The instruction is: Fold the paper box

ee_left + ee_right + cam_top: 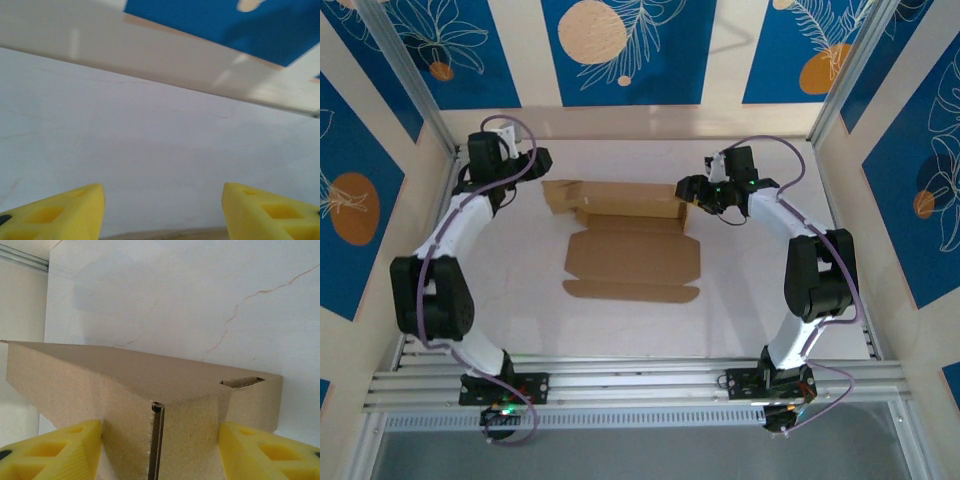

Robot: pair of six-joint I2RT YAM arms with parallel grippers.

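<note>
Your right gripper point(160, 442) is clamped on the folded-up end of the paper box point(125, 375), which lies mid-table point(520, 310). Your left gripper point(163, 212) hangs released, fingers apart, near the box's far left corner.

Curved white arm links point(460, 228), black joints point(430, 295), lilac cables point(512, 120), yellow claw fingers point(60, 212)

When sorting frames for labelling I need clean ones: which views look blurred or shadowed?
Top external: sharp, evenly lit, paper box casts little shadow. Left wrist: soft overall, yellow fingers blurred. Right wrist: cardboard grain crisp, faint shadow on the table behind.
</note>
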